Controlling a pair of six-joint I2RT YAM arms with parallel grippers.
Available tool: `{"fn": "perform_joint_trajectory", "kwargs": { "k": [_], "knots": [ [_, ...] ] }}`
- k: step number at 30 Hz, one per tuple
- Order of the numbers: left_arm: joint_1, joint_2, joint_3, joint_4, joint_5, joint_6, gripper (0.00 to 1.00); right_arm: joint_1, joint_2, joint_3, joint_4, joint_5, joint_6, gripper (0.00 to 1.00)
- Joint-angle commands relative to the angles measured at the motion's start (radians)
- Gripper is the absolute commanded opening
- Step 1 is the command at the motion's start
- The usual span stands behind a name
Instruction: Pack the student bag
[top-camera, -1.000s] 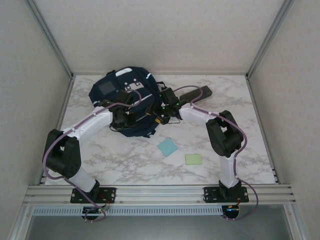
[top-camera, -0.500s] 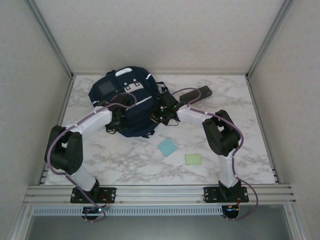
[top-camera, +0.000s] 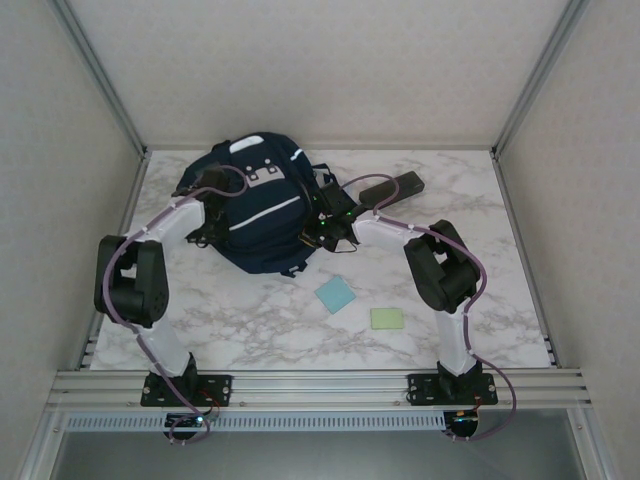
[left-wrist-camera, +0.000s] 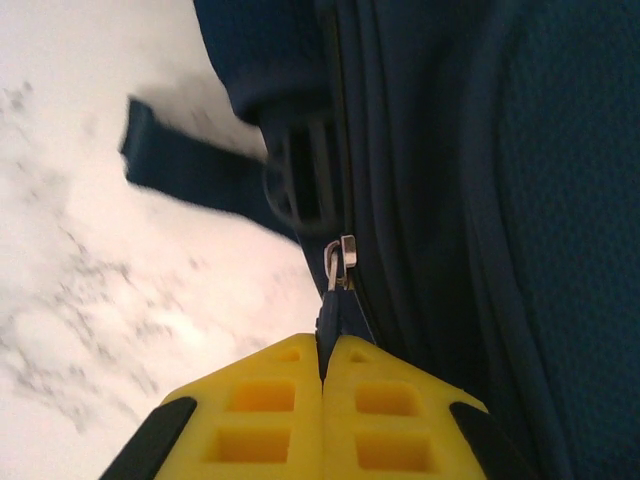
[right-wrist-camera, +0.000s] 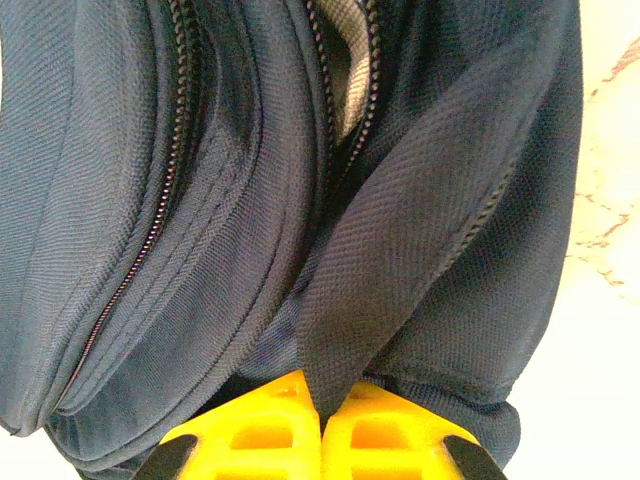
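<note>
1. The student bag (top-camera: 255, 215), a navy backpack, lies on the marble table (top-camera: 480, 250), pressed right up against both sets of fingers.
2. My left gripper (left-wrist-camera: 323, 350) is pinched tight on the dark zipper pull tab (left-wrist-camera: 328, 318). The metal slider (left-wrist-camera: 341, 258) sits just beyond the fingertips, on a zip track running away from them.
3. My right gripper (right-wrist-camera: 320, 392) is clamped on a fold of navy fabric (right-wrist-camera: 400, 230). Beyond its fingertips a zip gapes, showing grey lining (right-wrist-camera: 345, 70).
4. I judge the step to be opening a zip: left draws, right braces.
5. To do it well, I would pull the tab along the line of the track, not outward from the bag, so the thin tab does not slip free.
6. I would hold the right grip firm, so the cloth is taut and the bag does not drag.
7. The slider may snag where the bag curves; there I would ease off rather than tug.
</note>
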Motion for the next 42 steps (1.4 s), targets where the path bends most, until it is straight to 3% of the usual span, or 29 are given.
{"fn": "perform_joint_trajectory", "kwargs": {
  "k": [1,6,10,14,15,16,18,21,22,25,28,35,42],
  "knots": [
    [0.086,0.023,0.017,0.144,-0.16,0.134,0.0,0.0,0.034,0.01,-0.07,0.066,-0.049,0.0],
    [0.2,0.001,-0.023,0.326,0.071,0.274,0.0,0.006,0.053,0.037,-0.086,0.057,-0.095,0.0],
    [0.269,0.008,0.001,0.333,0.152,0.281,0.0,0.021,0.059,0.075,-0.078,0.013,-0.162,0.0],
    [0.275,-0.028,-0.004,0.321,0.195,0.262,0.01,0.032,0.04,0.106,-0.058,-0.036,-0.22,0.0],
    [0.274,-0.039,-0.006,0.318,0.199,0.249,0.09,0.032,0.034,0.112,-0.059,-0.042,-0.226,0.0],
    [0.273,-0.056,-0.007,0.307,0.192,0.224,0.27,0.032,0.025,0.125,-0.067,-0.048,-0.24,0.0],
    [0.271,-0.089,-0.001,0.268,0.193,0.161,0.59,0.031,0.007,0.152,-0.105,-0.043,-0.273,0.1],
    [0.254,-0.147,0.01,0.188,0.193,0.057,0.8,0.025,-0.021,0.207,-0.207,-0.009,-0.336,0.42],
    [0.244,-0.171,0.005,0.166,0.208,0.017,0.98,0.02,-0.029,0.222,-0.246,0.013,-0.355,0.49],
    [0.2,-0.24,-0.031,0.141,0.288,-0.085,1.0,-0.007,-0.051,0.248,-0.351,0.09,-0.4,0.62],
    [0.134,-0.296,-0.08,0.139,0.343,-0.193,1.0,-0.053,-0.058,0.254,-0.441,0.171,-0.434,0.68],
    [-0.058,-0.424,-0.17,0.175,0.311,-0.402,1.0,-0.167,-0.034,0.215,-0.564,0.34,-0.476,0.69],
    [-0.192,-0.472,-0.243,0.264,0.326,-0.565,1.0,-0.212,0.03,0.187,-0.532,0.36,-0.486,0.62]
  ]
}}
